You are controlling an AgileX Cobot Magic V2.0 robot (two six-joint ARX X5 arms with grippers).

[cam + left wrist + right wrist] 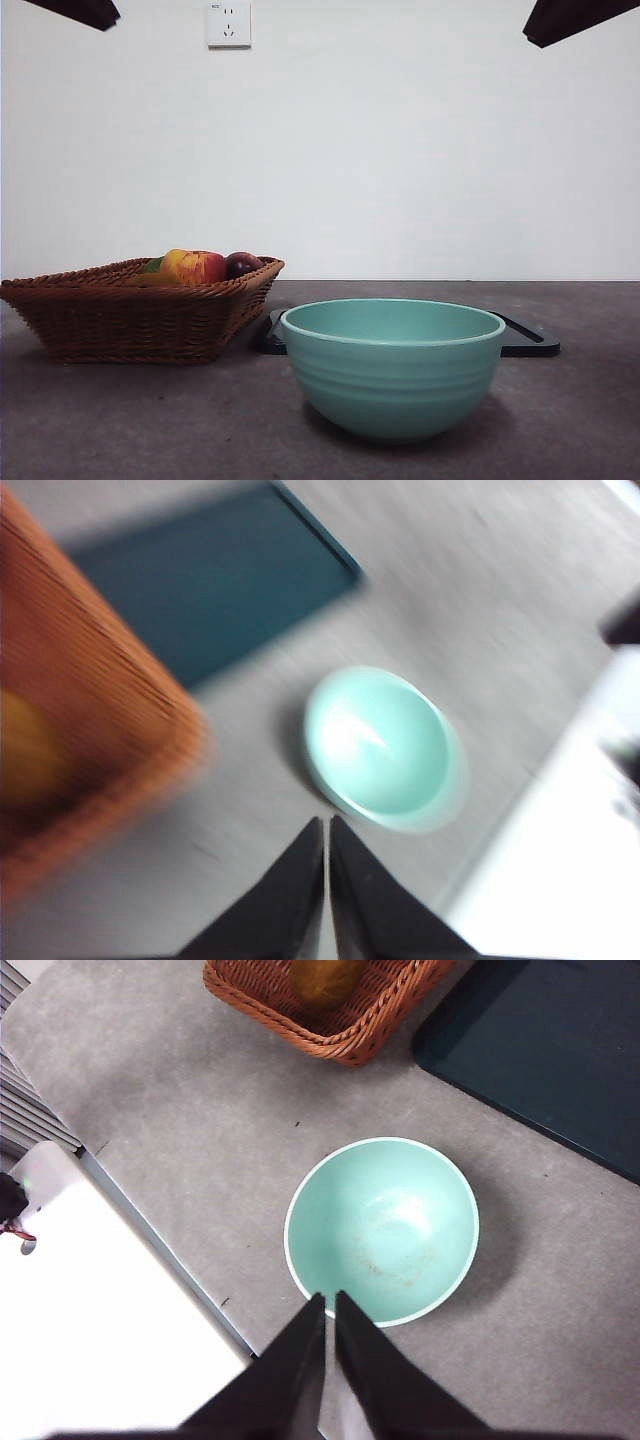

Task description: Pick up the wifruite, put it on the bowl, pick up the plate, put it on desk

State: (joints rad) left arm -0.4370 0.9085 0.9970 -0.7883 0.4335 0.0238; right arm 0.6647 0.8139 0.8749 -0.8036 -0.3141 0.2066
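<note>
The mint-green bowl [392, 368] stands empty on the desk [580, 420] near the front. It also shows in the left wrist view [385, 750] and the right wrist view [382, 1230]. The orange-brown wifruite [325, 978] lies in the wicker basket [330, 1020]; in the blurred left wrist view it is a yellowish blob [25, 750]. A dark flat plate [525, 342] lies behind the bowl. My left gripper [327, 822] is shut and empty, high above the desk beside the bowl. My right gripper [329, 1298] is shut and empty, high above the desk to the right of the bowl.
The wicker basket [130, 310] at the left also holds a red-and-yellow apple [195, 266] and a dark plum [242, 264]. Black arm tips show at the top corners [80, 10] [575, 18]. A white block [90, 1300] lies past the desk's edge.
</note>
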